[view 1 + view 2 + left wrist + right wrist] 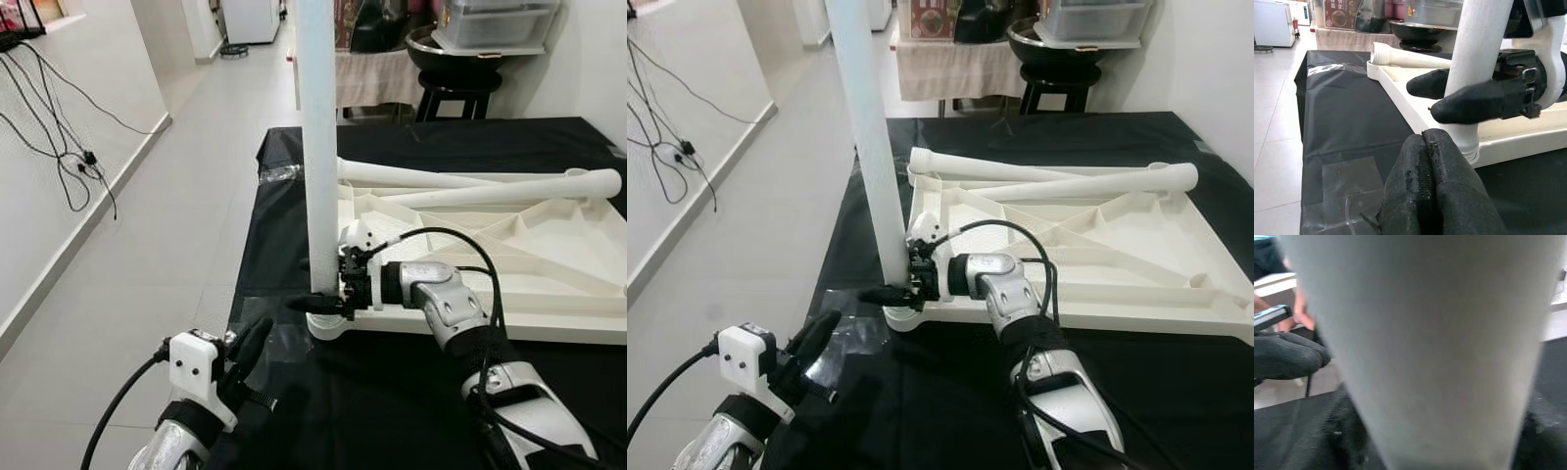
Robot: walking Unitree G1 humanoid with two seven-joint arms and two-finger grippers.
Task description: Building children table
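Note:
A white children's table top (pixel 549 318) lies upside down on a black-covered surface (pixel 411 392). One white leg (pixel 318 147) stands upright in its near left corner socket. My right gripper (pixel 318 299) is shut on the base of that leg, one black finger (pixel 1476 100) on each side of it. The leg (pixel 1430 342) sits right against the right wrist camera. Two more white legs (pixel 421 176) lie across the far part of the table top. My left gripper (pixel 257 338) hovers low at the near left edge of the black cover, shut and empty, its fingers (pixel 1425 161) pressed together.
A grey tiled floor (pixel 167 225) runs along the left. Cables (pixel 69 147) hang on the left wall. At the back stand a black stool (pixel 458 93) with a dark bowl, a plastic box (pixel 495 22) and a cloth-covered table (pixel 377 78).

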